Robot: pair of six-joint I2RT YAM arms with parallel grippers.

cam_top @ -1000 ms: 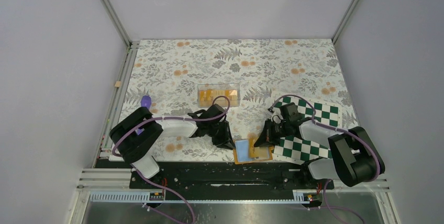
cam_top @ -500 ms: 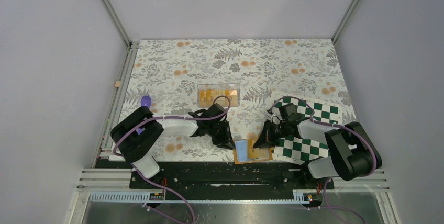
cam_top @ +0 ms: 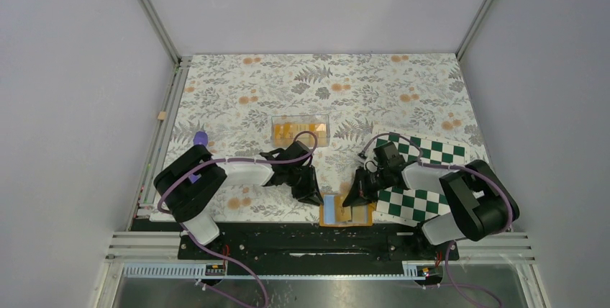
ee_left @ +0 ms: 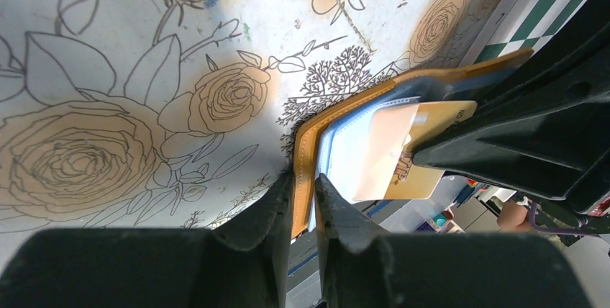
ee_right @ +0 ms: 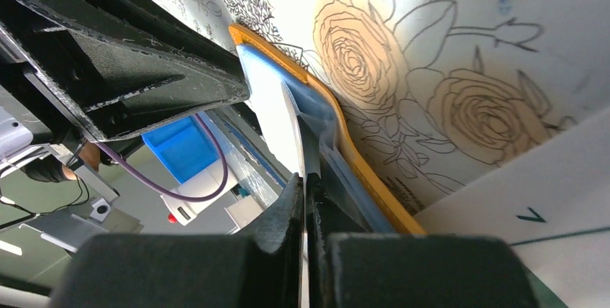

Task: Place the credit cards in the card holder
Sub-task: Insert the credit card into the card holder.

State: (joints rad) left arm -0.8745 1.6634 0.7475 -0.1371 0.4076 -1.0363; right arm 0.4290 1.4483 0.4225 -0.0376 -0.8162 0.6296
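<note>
The orange card holder point(cam_top: 357, 213) lies open at the table's near edge, light-blue pockets point(cam_top: 331, 208) facing up. My left gripper point(cam_top: 314, 196) is shut on its left orange edge, as the left wrist view point(ee_left: 303, 183) shows. My right gripper point(cam_top: 354, 197) is shut on one orange-yellow credit card point(ee_left: 424, 170), seen edge-on in the right wrist view point(ee_right: 301, 139). The card's front end lies against the blue pocket point(ee_right: 267, 85). More orange cards sit in the clear plastic box point(cam_top: 300, 130) behind.
A green-and-white chequered board point(cam_top: 424, 151) lies under and beside the right arm. A small purple object point(cam_top: 201, 138) lies at the left. The black frame rail point(cam_top: 302, 239) runs just in front of the card holder.
My right gripper has moved left with the card, bringing it onto the card holder's blue pocket. The left gripper has stayed on the card holder's edge.
</note>
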